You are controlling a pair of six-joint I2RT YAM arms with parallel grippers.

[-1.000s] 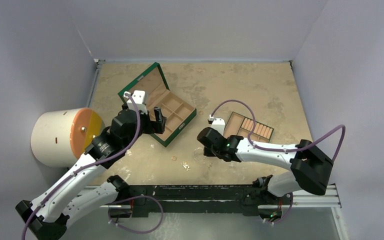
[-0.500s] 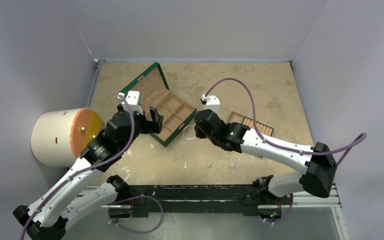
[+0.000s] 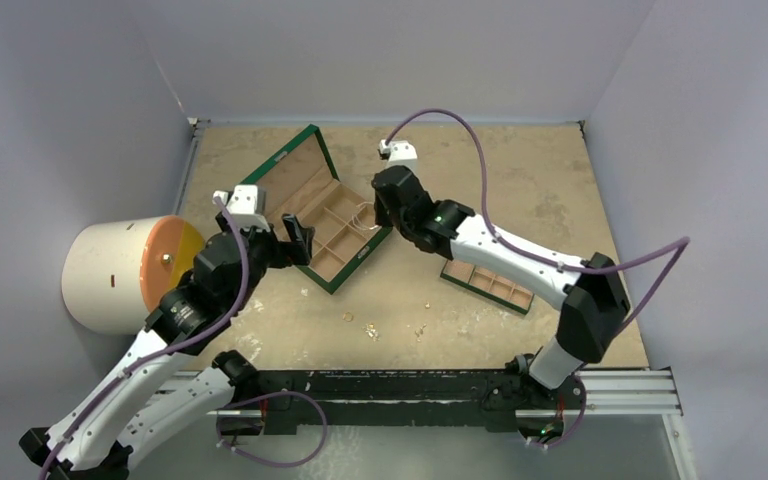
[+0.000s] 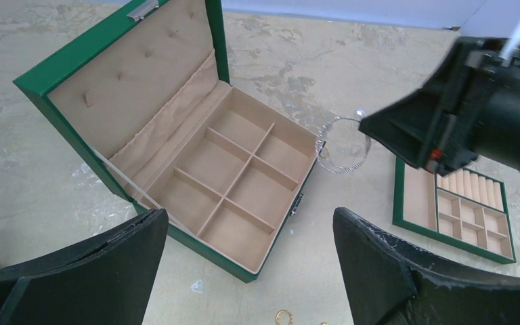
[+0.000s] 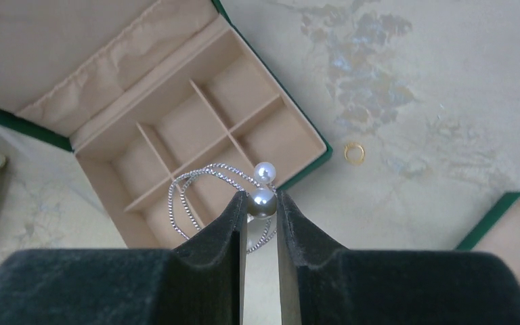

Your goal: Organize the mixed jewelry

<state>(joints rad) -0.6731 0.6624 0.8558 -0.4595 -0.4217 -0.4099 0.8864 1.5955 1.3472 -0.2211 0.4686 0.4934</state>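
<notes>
My right gripper [image 5: 261, 202] is shut on a pearl bead of a thin silver chain bracelet [image 5: 193, 193], whose loops hang over the near-right compartments of the open green box [image 5: 196, 128]. From above, the bracelet [image 3: 364, 215] shows at the right gripper [image 3: 380, 217], over the box's right side [image 3: 360, 262]. My left gripper [image 3: 300, 238] stands open and empty beside the box's near-left edge; its wrist view shows the box [image 4: 244, 169] and the bracelet [image 4: 344, 145]. Loose gold pieces [image 3: 371, 330] lie on the table nearer the arms, and a gold ring [image 5: 353, 152] lies right of the box.
A green-edged tan divided tray [image 3: 487, 283] lies to the right of the box, under the right forearm. A white cylinder with an orange face [image 3: 125, 272] sits at the left wall. A gold hoop [image 4: 284, 317] lies just in front of the box.
My right arm swung from the near middle of the table up and left to the box, carrying the bracelet. The left gripper drew back a little to the left.
</notes>
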